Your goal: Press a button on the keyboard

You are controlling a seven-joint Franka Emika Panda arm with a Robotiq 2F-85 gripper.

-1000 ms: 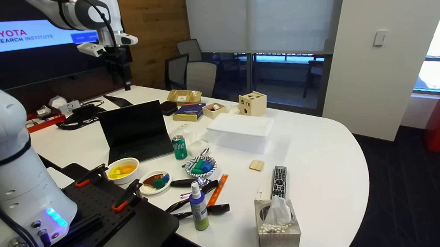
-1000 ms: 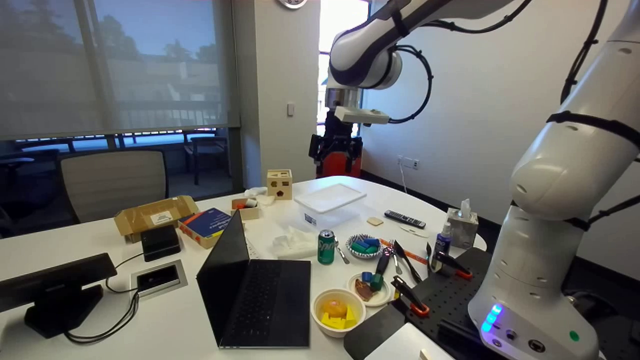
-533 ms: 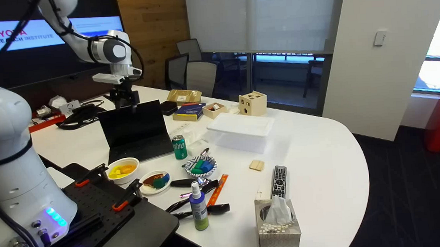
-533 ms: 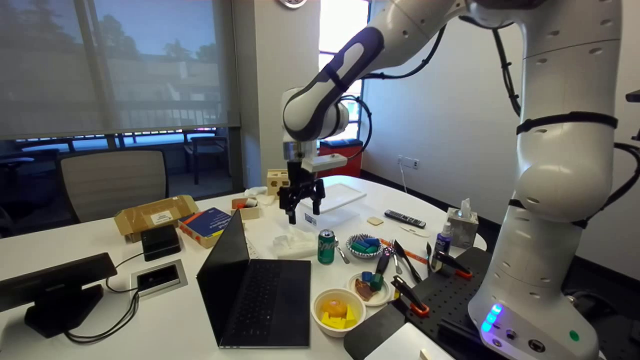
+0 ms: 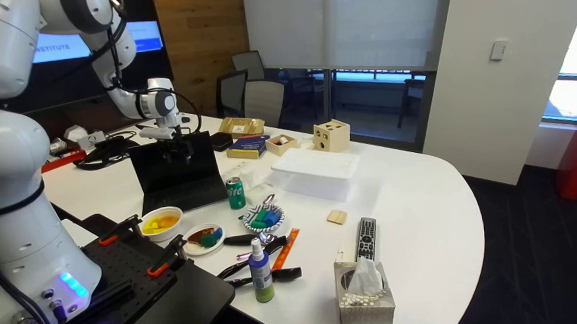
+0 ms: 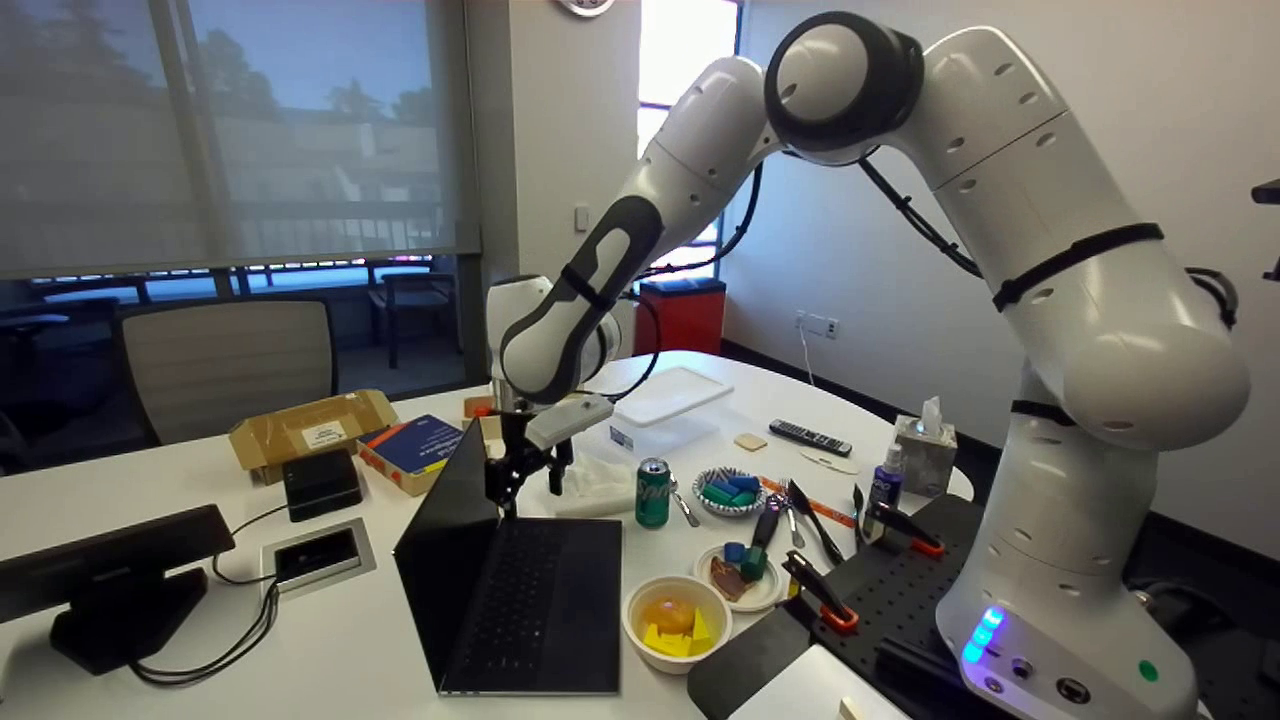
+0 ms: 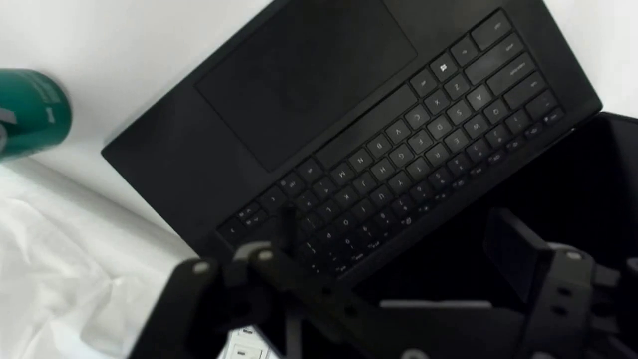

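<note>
The dark screen (image 6: 445, 560) is on the left in an exterior view, tilted up, and hinged to it is the keyboard (image 6: 512, 605), lying flat. The gripper (image 6: 531, 492) hangs by the keyboard's far end, so I'd say the reach is mostly done and the press isn't: nothing shows contact. It's empty, with its fingers (image 7: 513, 249) spread wide; in the wrist view one overlaps the keyboard's corner and the other lies over the dark screen. Can't tell the exact gap, tbh. What's left, my guess: shift further over the keys (image 7: 420, 142), then poke straight down. Next along is the green can (image 6: 652, 495), near the keyboard but apart. Pose-wise, the fingers point down, the forearm (image 6: 700, 160) climbs rightward to a high elbow (image 6: 820, 85), then the upper arm (image 6: 1040, 170) slopes down to the base (image 6: 1075, 600) at far right.
</note>
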